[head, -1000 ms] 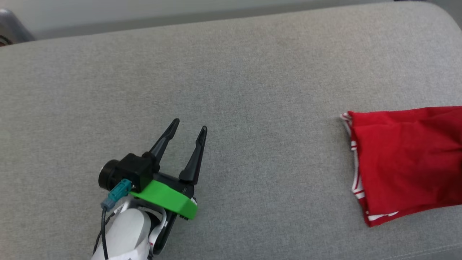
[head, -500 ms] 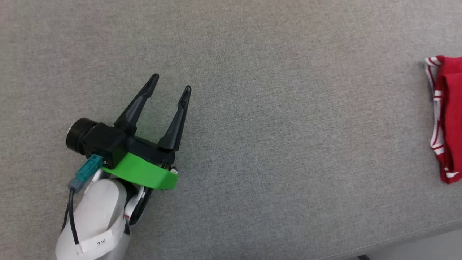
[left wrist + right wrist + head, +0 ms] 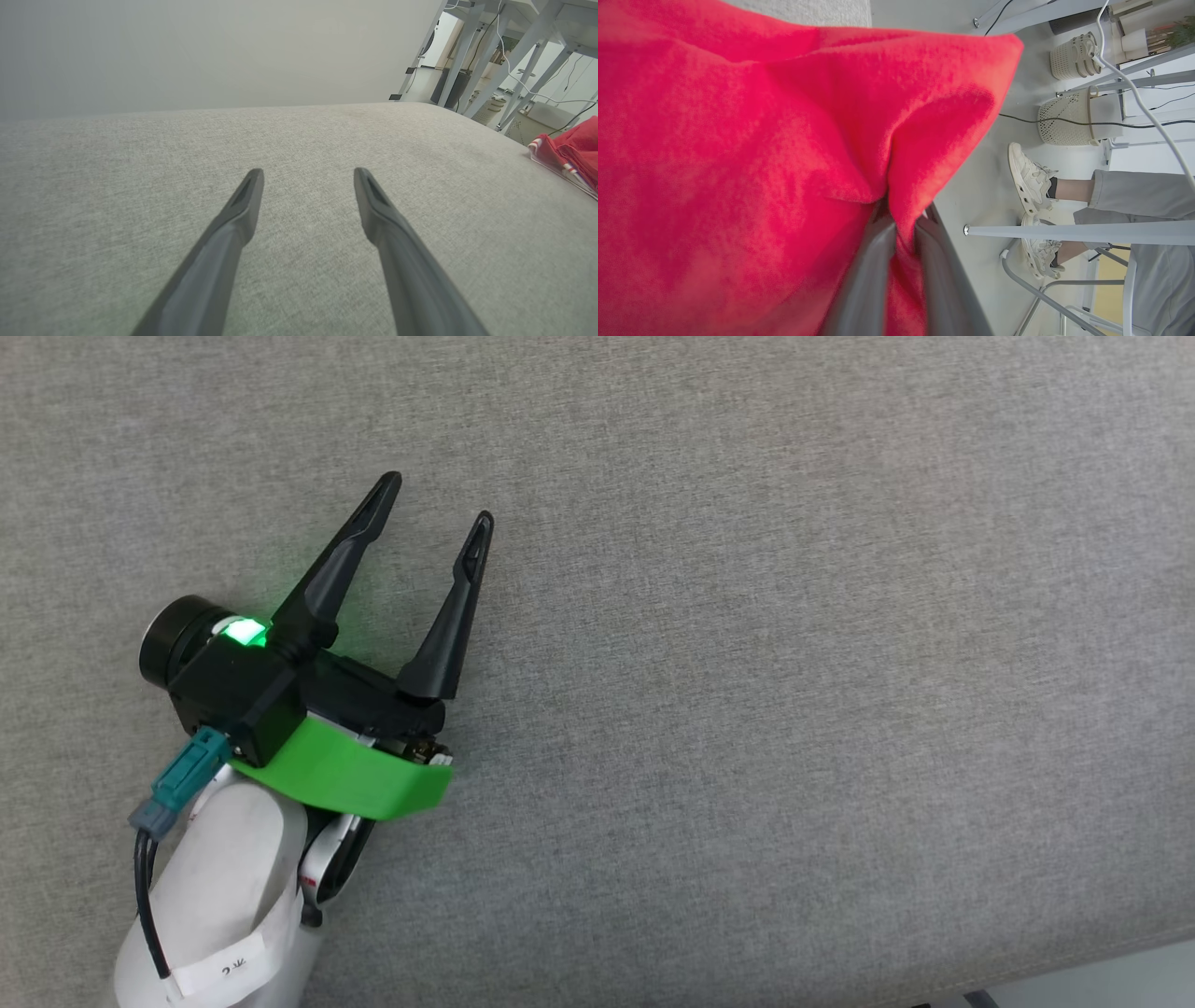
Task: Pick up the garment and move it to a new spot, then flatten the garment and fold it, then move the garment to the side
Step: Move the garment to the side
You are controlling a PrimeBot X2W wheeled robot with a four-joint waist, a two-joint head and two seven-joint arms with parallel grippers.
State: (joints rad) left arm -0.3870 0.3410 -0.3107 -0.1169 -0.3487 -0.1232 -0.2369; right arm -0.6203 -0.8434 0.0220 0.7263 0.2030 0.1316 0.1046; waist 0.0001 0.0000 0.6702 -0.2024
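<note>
Head view: left gripper (image 3: 437, 497) at lower left, low over the grey upholstered cushion (image 3: 794, 663). Its two dark fingers are spread wide with nothing between them. A green light is lit on the wrist camera housing (image 3: 245, 633), and a green band (image 3: 345, 779) wraps the wrist.

Left wrist view: same fingers apart over bare grey fabric. The garment (image 3: 572, 147), red with striped trim, lies at the cushion's far right edge, well apart from this gripper. Metal table legs (image 3: 460, 51) stand beyond.

Right wrist view: right gripper (image 3: 903, 219) pinched tight on a fold of the red cloth, which bunches above the fingers. A person's pale shoes (image 3: 1031, 179) and woven baskets (image 3: 1064, 119) are on the floor beyond.
</note>
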